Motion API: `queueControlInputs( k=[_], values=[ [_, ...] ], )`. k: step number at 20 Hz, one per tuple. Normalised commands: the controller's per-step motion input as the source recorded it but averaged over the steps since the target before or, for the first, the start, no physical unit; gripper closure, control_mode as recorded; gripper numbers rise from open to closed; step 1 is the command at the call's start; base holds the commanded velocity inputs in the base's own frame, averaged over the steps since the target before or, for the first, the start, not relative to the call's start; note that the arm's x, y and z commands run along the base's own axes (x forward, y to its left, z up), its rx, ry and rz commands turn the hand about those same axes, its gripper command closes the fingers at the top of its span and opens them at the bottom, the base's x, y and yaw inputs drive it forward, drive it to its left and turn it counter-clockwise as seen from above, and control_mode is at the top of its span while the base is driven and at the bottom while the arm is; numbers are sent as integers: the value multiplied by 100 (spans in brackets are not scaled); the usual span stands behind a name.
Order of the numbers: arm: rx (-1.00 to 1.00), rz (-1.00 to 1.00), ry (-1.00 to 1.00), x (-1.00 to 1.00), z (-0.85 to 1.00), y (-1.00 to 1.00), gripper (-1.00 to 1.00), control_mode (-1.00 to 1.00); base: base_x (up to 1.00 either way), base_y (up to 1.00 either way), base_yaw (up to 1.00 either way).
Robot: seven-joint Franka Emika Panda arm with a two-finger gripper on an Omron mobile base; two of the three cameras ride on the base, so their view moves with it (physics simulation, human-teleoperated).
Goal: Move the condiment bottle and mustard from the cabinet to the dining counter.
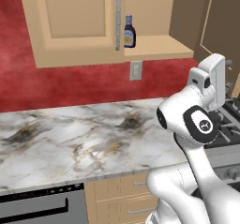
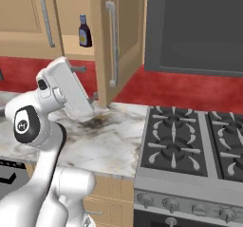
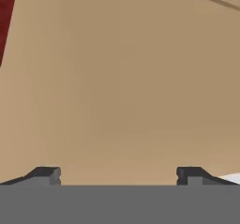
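Note:
The condiment bottle (image 1: pixel 129 32) (image 2: pixel 85 31), dark with a pale cap and a yellow label, stands upright at the front of the open cabinet's shelf (image 1: pixel 157 47). The cabinet's left door (image 1: pixel 75 12) is closed. Its right door (image 2: pixel 105 41) is swung out, edge-on to the right base view. My gripper (image 2: pixel 86 84) (image 1: pixel 229 74) is open and empty, below the shelf and beside the open door's lower end. In the hand view its fingertips (image 3: pixel 47 174) stand wide apart, facing plain tan wood close up. The mustard is hidden, and the dining counter is out of view.
A marble counter (image 1: pixel 70 138) lies under the cabinet, with a grey appliance (image 1: pixel 37 206) and tan drawers (image 1: pixel 126 195) below it. A gas stove (image 2: pixel 190 140) adjoins it on the right, under a dark panel (image 2: pixel 194 26). A wall outlet (image 1: pixel 135 70) sits on the red wall.

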Motion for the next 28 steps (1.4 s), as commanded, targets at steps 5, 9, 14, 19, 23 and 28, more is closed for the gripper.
queueControlInputs(
  k=[5, 9, 14, 19, 23, 28],
  values=[
    [-6, 0, 0, 0, -12, -45, -100, -100, 0, 0, 0],
    [-3, 1, 0, 0, -11, -16, -100, -100, 0, 0, 0],
    [0, 4, -1, 0, -4, -23, -100, -100, 0, 0, 0],
    [0, 5, 0, 0, -8, -11, -100, -100, 0, 0, 0],
    [0, 4, 0, -9, 0, 9, -100, -100, 0, 0, 0],
    [2, 6, 0, -25, 10, 62, -100, -100, 0, 0, 0]
  ],
)
